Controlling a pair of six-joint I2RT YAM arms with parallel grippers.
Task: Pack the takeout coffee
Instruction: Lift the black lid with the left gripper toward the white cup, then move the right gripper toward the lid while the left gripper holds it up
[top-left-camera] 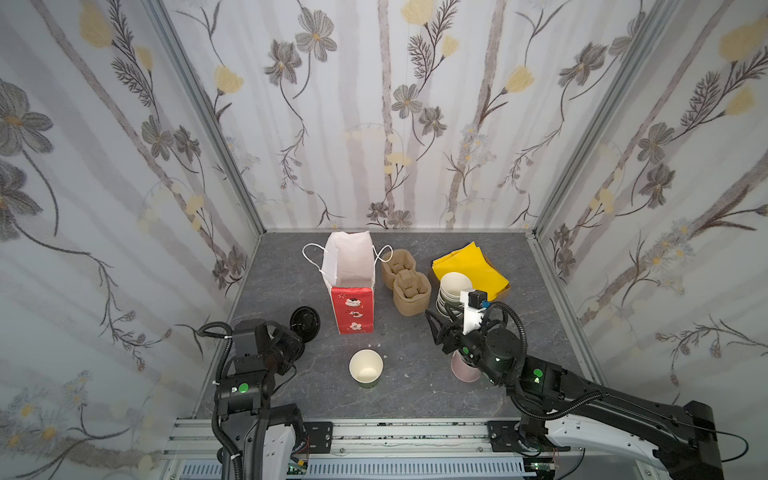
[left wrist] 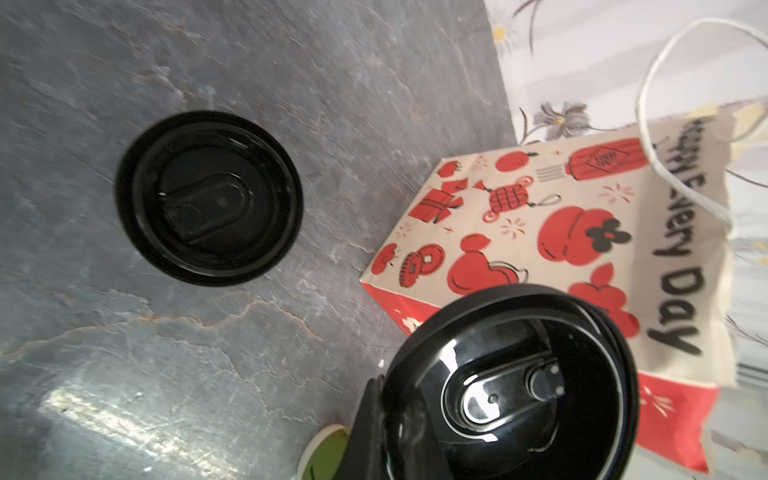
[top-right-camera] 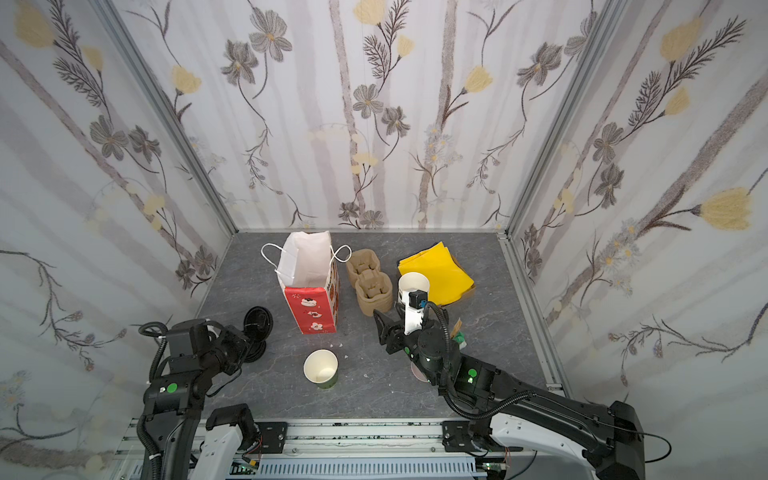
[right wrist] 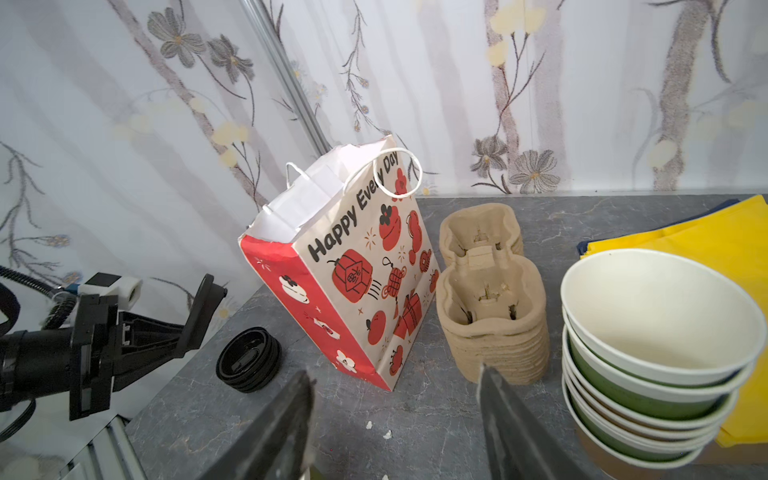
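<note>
Nearest you, the takeout coffee cup (top-left-camera: pixel 365 369) stands upright on the desk (top-left-camera: pixel 415 395), just in front of the red paper bag (top-left-camera: pixel 352 307), its mouth open and its white inside showing. Left of the bag's foot, your left gripper (top-left-camera: pixel 296 337) is clamped on a black lid (left wrist: pixel 511 390), holding it tilted near the lid stack (left wrist: pixel 210 197) on the desk. Right of the bag, your right gripper (right wrist: pixel 395 374) hangs with its jaws apart and nothing between them, and a pink cup (top-left-camera: pixel 465 370) is half hidden under its arm. The bag itself stands open-topped. Just to its right sit the stacked pulp carriers (top-left-camera: pixel 405 286). Further right is the stack of lidless cups (top-left-camera: pixel 453 286), and beyond those lie yellow napkins (top-left-camera: pixel 469 266).
</note>
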